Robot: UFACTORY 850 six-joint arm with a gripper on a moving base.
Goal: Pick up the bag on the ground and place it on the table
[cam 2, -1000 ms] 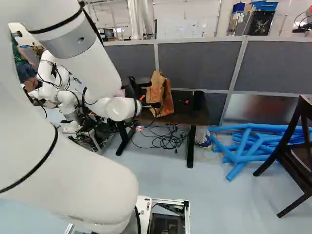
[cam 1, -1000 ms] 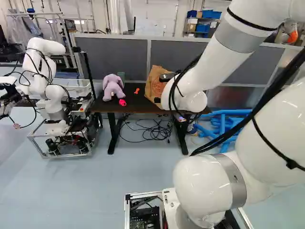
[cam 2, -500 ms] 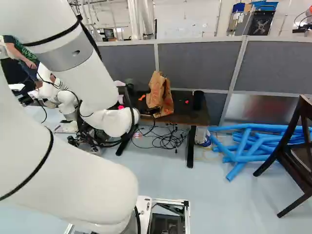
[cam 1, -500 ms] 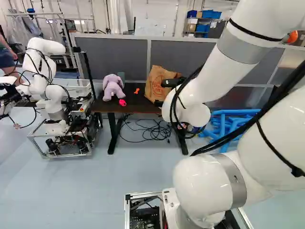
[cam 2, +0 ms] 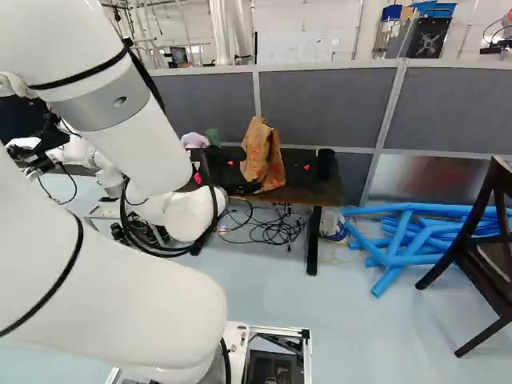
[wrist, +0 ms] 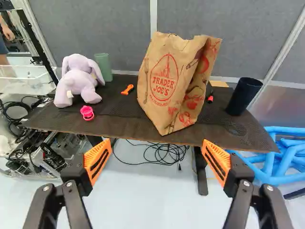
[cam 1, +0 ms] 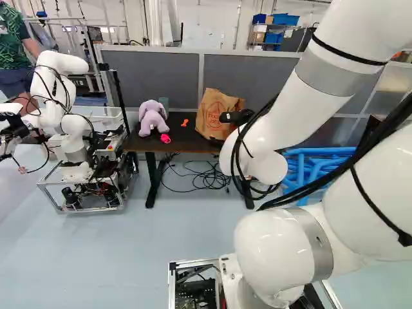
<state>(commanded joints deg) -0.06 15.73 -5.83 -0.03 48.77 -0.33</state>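
The brown paper bag (wrist: 167, 83) stands upright on the dark table (wrist: 114, 112), leaning slightly, its creased top uppermost. In the right base view my gripper (cam 2: 232, 178) shows only as a dark part beyond the white wrist, near the bag (cam 2: 262, 156); its fingertips are hidden there. Seen from the wrist, the gripper (wrist: 156, 160) stands open, its orange pads wide apart with nothing between them. The bag is ahead of the fingers and apart from them. Part of the bag (cam 1: 211, 116) is covered by the wrist in the left base view.
On the table are a lilac plush toy (wrist: 78, 81), a pink piece (wrist: 87, 112), an orange piece (wrist: 127, 89), a green cup (wrist: 103, 67) and a black cup (wrist: 242, 96). Cables (cam 1: 199, 179) lie beneath. Blue tubes (cam 2: 408, 232), a chair (cam 2: 488, 240) and another robot (cam 1: 61, 103) stand around.
My arm has drawn back from the bag and table, its wrist sinking lower in the right base view. The bag has stayed in place on the table. The base has not moved.
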